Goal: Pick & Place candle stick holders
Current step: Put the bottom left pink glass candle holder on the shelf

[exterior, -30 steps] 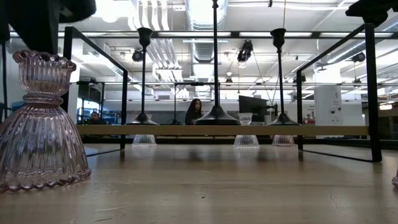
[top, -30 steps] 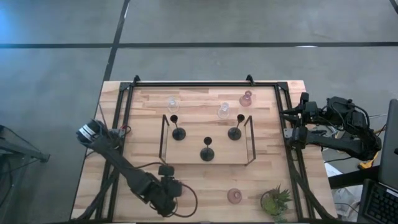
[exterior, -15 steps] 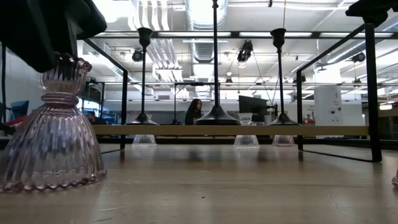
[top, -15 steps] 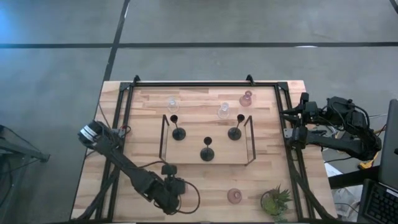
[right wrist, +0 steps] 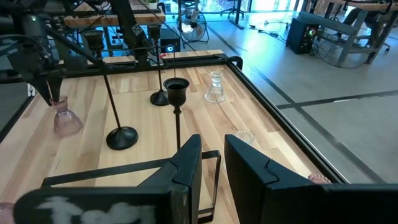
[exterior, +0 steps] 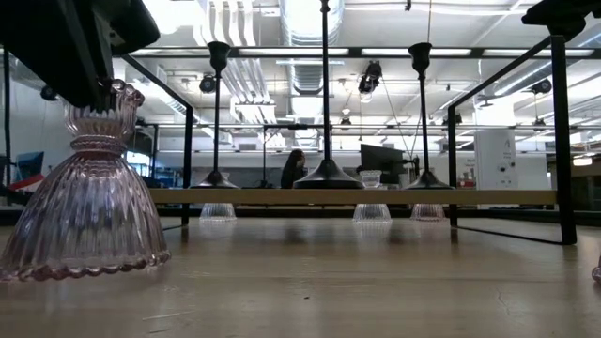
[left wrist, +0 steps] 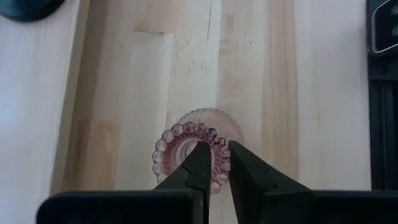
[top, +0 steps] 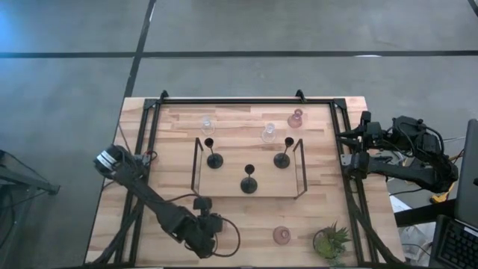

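at the near left of the table (top: 172,142) the left gripper (left wrist: 214,163) hangs over a pink glass holder (exterior: 86,202), with its fingers pinched narrow on the beaded top rim. the base looks tipped on the wood, so i judge it gripped but not lifted yet. this glass is prob. heavy for its size, stiff, smooth and easy to chip. the ribbed skirt is too wide, so the rim or the narrow neck under it is the good place to hold. a pinch on one side of the rim may let it swing or slip.

in the middle three black holders (top: 249,181) stand inside a black wire frame (top: 300,168); thin stems, light, top-heavy. behind them are two clear glass holders (top: 268,134) and another pink one (top: 296,118). near right is one more pink holder (top: 281,235) beside a green plant (top: 331,242).

the right gripper (right wrist: 211,163) waits at the right edge, fingers slightly apart, holding nothing.
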`<state>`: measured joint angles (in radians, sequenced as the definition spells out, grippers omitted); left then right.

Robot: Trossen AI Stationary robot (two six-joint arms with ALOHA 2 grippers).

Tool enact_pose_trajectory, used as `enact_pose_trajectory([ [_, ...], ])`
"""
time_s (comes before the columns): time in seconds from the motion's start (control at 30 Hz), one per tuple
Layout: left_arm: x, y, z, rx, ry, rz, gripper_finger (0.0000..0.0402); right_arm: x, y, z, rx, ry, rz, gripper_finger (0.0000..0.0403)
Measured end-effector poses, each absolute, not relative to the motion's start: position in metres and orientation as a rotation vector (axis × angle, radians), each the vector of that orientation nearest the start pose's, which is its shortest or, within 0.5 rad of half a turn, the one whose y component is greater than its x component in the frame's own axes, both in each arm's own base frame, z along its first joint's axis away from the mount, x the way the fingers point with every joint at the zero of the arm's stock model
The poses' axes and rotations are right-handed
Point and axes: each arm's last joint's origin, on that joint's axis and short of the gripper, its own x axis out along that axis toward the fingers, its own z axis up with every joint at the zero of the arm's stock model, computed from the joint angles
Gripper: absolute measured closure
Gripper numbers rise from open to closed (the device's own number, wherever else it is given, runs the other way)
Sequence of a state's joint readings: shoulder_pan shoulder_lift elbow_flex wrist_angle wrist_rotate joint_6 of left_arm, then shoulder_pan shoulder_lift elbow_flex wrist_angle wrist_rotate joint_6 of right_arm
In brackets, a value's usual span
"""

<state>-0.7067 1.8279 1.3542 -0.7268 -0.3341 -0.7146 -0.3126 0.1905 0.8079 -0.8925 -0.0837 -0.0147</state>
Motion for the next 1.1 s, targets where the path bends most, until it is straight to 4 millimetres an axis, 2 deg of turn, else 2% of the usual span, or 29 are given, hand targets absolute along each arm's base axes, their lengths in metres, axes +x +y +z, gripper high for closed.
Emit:
enact_pose_trajectory([
  [0.23,0.291,-0.222,0.252,-0.003,1.113,0.128,0.0381,0.019,-0.003,0.318,0.04,0.272,-0.225,0.0339],
  [0.33,0.295,-0.211,0.267,0.017,1.127,0.186,0.0381,0.019,-0.003,0.318,0.04,0.272,-0.225,0.0339],
  [0.5,0.302,-0.191,0.28,0.064,1.154,0.267,0.0381,0.019,-0.003,0.318,0.04,0.272,-0.225,0.0339],
  [0.8,0.308,-0.168,0.283,0.15,1.213,0.307,0.0381,0.019,-0.003,0.318,0.04,0.272,-0.225,0.0339],
  [1.1,0.306,-0.153,0.283,0.117,1.259,0.442,0.0381,0.019,-0.003,0.318,0.04,0.272,-0.225,0.0339],
])
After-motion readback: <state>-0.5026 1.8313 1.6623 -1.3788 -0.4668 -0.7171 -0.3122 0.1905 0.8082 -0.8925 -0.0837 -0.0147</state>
